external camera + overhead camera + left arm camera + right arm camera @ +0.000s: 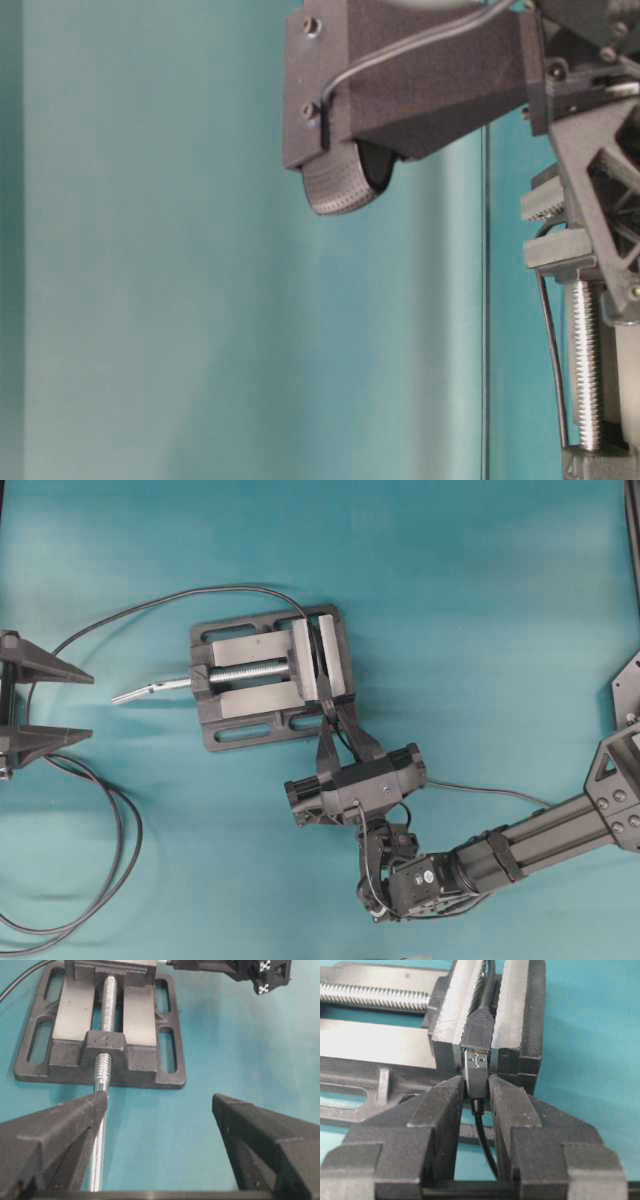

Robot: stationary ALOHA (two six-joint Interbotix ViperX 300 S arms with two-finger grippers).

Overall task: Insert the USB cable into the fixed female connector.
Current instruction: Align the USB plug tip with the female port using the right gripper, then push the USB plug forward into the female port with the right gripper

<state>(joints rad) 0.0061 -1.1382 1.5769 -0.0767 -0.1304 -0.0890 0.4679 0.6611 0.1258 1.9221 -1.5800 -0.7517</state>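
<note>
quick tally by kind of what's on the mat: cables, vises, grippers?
Cables: 2, the USB cable and the long looping cable ending in the fixed female connector
Vises: 1, the vise
Grippers: 2, left gripper, right gripper
Total: 5

a grey metal vise (268, 677) sat on the teal counter (480, 600), left of the middle in the overhead view. its flat base plate (30, 1067) had long slots along the edges. a threaded screw (107, 1000) ran down the middle between two pale rails, passing through a block (104, 1040) stamped with a 4. a bright handle rod (150, 690) stuck out past the base toward the left edge. the two clamp blocks (512, 1015) stood close together, their inner faces scuffed and pale.
</note>
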